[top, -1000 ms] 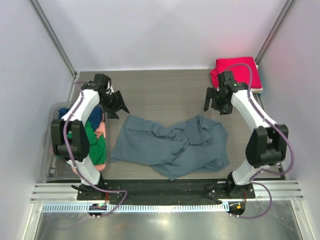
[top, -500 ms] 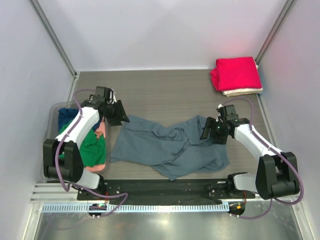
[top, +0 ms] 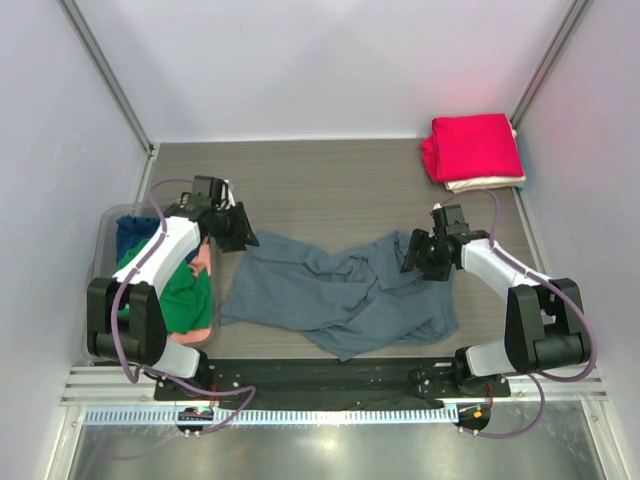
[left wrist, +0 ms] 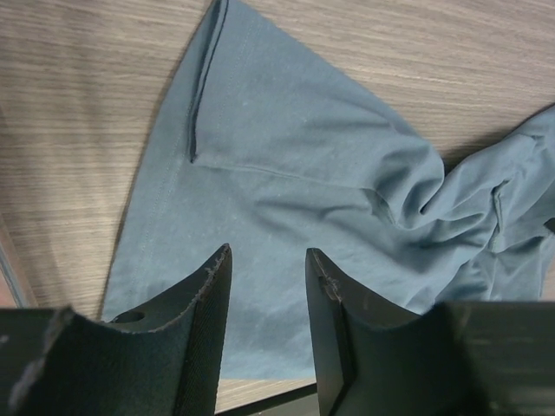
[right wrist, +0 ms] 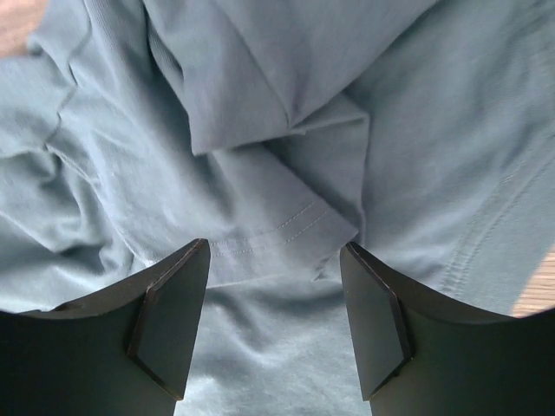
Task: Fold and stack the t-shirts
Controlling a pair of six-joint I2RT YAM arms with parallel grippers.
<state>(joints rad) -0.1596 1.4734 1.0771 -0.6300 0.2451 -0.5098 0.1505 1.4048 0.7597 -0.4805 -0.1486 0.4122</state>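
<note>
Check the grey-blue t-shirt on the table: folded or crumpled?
Crumpled, not folded. The grey-blue t-shirt lies loosely spread on the table, with twisted bunches through its middle and uneven edges.

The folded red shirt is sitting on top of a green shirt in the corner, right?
No. The folded red shirt is sitting on top of a cream shirt in the corner, not a green one. The top external view shows the cream edge peeking out under the red.

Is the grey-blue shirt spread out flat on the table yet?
No, the grey-blue shirt lies bunched and twisted through its middle, with loose folds piled over its right half.
</note>
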